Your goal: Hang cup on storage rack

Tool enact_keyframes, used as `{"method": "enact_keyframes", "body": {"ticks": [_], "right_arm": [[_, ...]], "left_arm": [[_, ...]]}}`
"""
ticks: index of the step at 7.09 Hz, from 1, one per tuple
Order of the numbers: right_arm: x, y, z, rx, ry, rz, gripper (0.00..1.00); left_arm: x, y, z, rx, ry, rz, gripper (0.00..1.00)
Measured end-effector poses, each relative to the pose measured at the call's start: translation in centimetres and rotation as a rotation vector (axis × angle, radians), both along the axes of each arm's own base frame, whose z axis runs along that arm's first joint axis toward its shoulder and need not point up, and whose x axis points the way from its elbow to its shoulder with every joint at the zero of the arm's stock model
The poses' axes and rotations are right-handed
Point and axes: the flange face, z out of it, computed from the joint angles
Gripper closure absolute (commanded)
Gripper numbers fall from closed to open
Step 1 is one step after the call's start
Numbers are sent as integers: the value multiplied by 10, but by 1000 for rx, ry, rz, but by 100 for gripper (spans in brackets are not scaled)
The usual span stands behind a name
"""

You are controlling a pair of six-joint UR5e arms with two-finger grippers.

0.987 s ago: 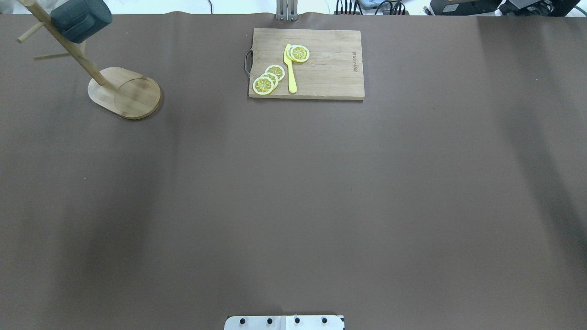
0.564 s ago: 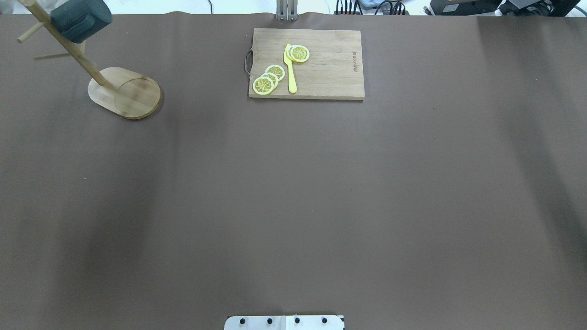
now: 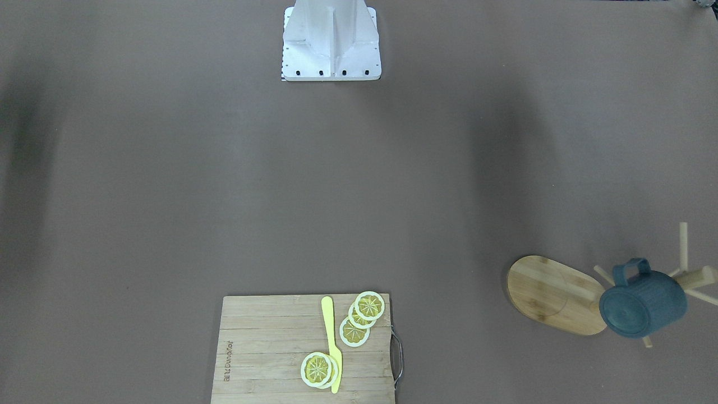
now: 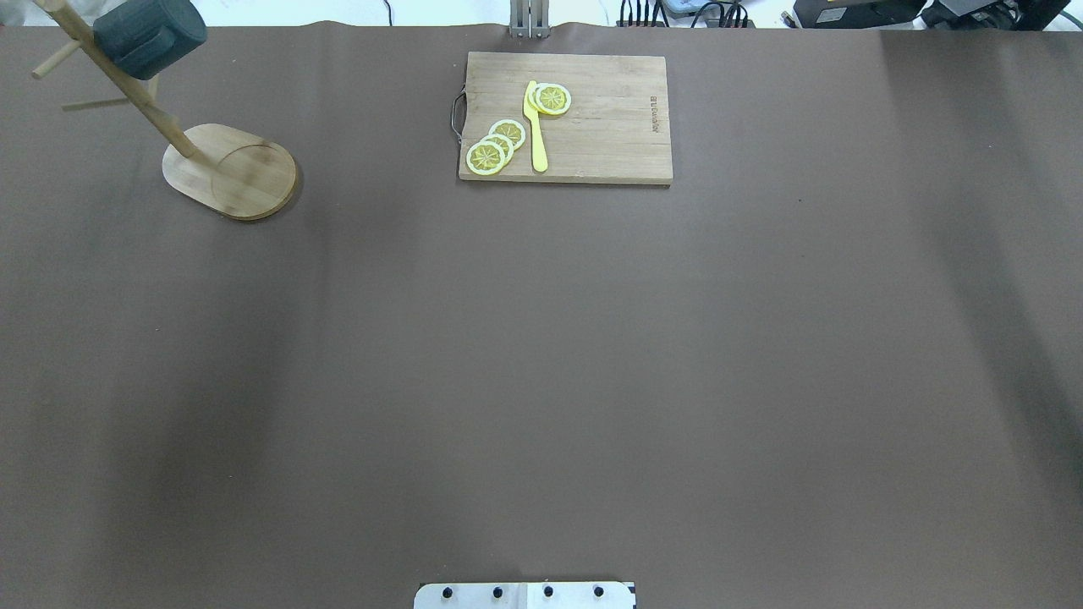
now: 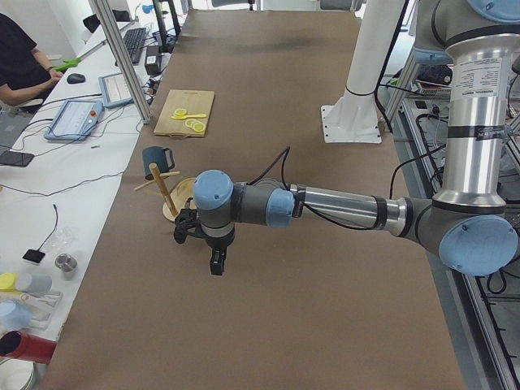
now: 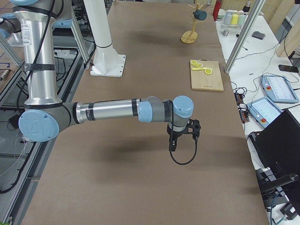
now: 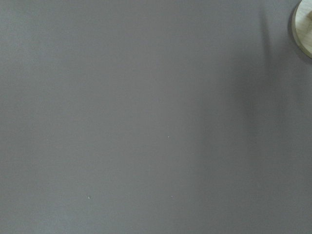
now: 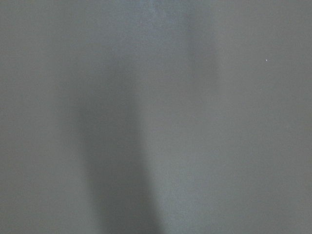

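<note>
The dark slate-blue cup (image 4: 150, 35) hangs by its handle on a peg of the bamboo storage rack (image 4: 230, 169) at the table's far left corner. Both also show in the front view, the cup (image 3: 642, 303) and the rack (image 3: 552, 294). In the exterior left view the cup (image 5: 154, 157) is on the rack (image 5: 168, 197), with my left gripper (image 5: 199, 244) over the table just in front of it. My right gripper (image 6: 182, 136) hangs over bare table, far from the rack (image 6: 189, 37). I cannot tell whether either gripper is open or shut. The rack's base edge (image 7: 304, 24) shows in the left wrist view.
A rectangular cutting board (image 4: 605, 127) with lemon slices (image 4: 495, 145) and a yellow knife (image 4: 536, 127) lies at the far middle. The robot's white base (image 3: 331, 42) stands at the near edge. A side bench with a person (image 5: 24, 65) and devices runs along the far edge.
</note>
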Motion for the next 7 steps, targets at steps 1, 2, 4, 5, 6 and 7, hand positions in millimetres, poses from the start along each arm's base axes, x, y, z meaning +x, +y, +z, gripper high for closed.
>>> {"method": "enact_keyframes", "body": {"ticks": [1,2,4,5,6,7], "right_arm": [[0,-1,-1,3,0,0,0],[0,-2,-2,5,0,0,0],[0,-4,-4,7,0,0,0],[0,-4,-4,9,-1,0,0],[0,-5,-6,12,-1,0,0],[-1,-7,-7,14,-1,0,0]], "left_arm": [[0,0,0,0,0,0,2],[0,0,0,1,0,0,2],[0,0,0,1,0,0,2],[0,0,0,1,0,0,2],[0,0,0,1,0,0,2],[0,-1,0,0,0,0,2]]}}
